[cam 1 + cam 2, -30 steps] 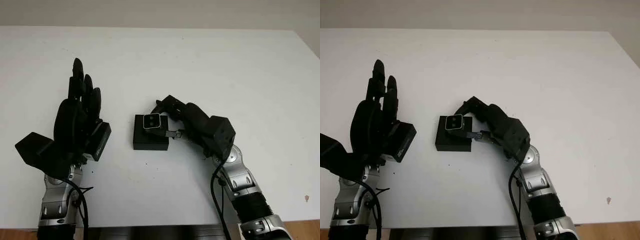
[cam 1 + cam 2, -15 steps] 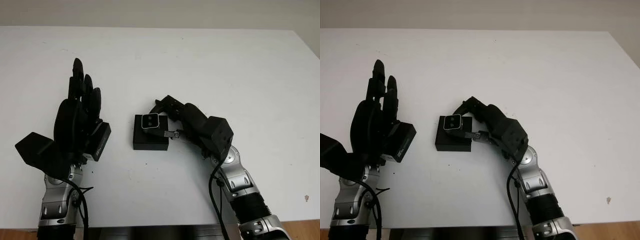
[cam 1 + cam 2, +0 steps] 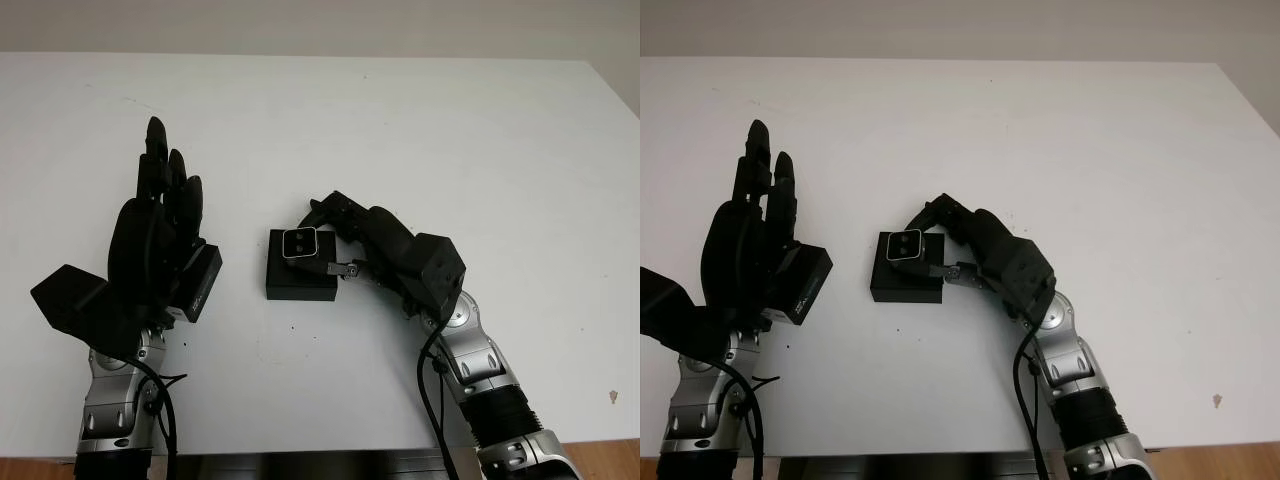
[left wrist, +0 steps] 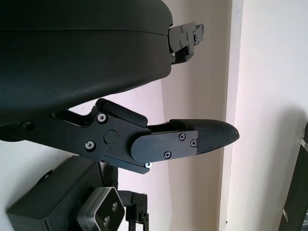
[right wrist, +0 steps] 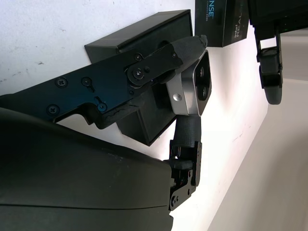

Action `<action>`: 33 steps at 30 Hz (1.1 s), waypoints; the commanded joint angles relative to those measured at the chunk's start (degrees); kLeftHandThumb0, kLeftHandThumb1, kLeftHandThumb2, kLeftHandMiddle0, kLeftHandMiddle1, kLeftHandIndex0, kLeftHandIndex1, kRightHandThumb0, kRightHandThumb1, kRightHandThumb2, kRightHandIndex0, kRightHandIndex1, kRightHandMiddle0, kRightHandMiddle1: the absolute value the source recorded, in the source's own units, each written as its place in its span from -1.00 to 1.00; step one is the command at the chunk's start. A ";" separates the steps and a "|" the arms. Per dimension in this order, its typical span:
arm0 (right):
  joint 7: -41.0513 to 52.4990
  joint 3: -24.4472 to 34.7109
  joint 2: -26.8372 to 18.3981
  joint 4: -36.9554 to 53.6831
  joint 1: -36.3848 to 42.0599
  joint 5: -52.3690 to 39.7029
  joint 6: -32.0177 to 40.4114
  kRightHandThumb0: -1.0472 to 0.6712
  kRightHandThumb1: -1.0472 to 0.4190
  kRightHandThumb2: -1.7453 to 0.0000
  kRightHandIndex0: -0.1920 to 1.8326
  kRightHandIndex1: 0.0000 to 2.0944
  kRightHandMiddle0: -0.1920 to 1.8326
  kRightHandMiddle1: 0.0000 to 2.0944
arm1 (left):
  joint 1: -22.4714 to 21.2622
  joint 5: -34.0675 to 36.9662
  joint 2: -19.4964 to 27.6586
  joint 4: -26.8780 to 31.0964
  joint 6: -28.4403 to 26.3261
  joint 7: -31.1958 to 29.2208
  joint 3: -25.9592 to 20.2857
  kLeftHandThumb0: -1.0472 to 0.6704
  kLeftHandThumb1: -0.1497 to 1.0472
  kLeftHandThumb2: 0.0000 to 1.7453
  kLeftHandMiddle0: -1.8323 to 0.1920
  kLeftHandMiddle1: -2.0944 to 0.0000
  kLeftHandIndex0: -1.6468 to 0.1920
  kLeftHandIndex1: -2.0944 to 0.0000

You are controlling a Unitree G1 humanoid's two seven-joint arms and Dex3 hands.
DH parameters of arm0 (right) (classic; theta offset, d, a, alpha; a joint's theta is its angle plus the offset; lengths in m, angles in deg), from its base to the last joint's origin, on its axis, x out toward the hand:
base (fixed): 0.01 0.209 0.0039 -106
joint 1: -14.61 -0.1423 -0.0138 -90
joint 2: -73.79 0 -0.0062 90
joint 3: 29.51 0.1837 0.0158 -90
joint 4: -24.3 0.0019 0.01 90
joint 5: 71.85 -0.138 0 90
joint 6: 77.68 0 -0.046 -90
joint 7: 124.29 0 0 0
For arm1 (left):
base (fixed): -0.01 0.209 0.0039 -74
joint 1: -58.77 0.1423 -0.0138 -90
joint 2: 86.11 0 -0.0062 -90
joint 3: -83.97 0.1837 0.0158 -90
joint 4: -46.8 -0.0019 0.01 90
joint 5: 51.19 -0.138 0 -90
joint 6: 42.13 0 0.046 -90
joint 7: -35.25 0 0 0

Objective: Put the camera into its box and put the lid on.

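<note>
A small silver camera point(image 3: 301, 243) with two lenses sits at the far end of the open black box point(image 3: 300, 281) in the middle of the white table. My right hand point(image 3: 322, 244) is shut on the camera, one finger over its far side and the thumb at its near right corner; the right wrist view shows the camera point(image 5: 195, 89) pinched above the box point(image 5: 144, 33). The black lid point(image 3: 203, 282), with printed lettering on its side, lies left of the box. Beside the lid my left hand point(image 3: 160, 240) stands raised and open.
The white table point(image 3: 420, 130) stretches wide beyond and to the right of the box. Its right edge point(image 3: 620, 110) runs along a grey wall. The near edge point(image 3: 320, 455) lies close below both forearms.
The right forearm has edged slightly to the left. The camera stays pinched over the box, and the left hand and lid have not moved.
</note>
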 commanded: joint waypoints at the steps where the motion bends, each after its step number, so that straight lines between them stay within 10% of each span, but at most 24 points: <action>1: 1.33 -0.90 -0.83 -0.57 1.26 0.10 1.70 -0.44 -0.92 0.94 -0.58 -0.97 -0.60 0.53 | 0.45 -0.13 -0.11 0.84 0.39 0.13 0.06 -0.63 1.00 -0.42 1.00 1.00 1.00 1.00; 13: 4.50 -1.90 -2.54 2.50 0.90 0.56 8.32 -0.55 -0.85 0.94 -0.84 -0.98 -0.83 -0.26 | 0.53 0.31 -0.12 0.72 0.63 -0.39 -0.04 -0.63 1.00 -0.42 1.00 1.00 1.00 1.00; 33: 0.20 6.24 -0.47 9.11 1.18 -7.73 9.83 -0.60 -1.00 0.86 -0.80 -0.94 -0.79 -0.44 | 1.17 0.18 0.15 2.48 0.57 0.06 -0.34 -0.62 1.00 -0.42 1.00 1.00 1.00 1.00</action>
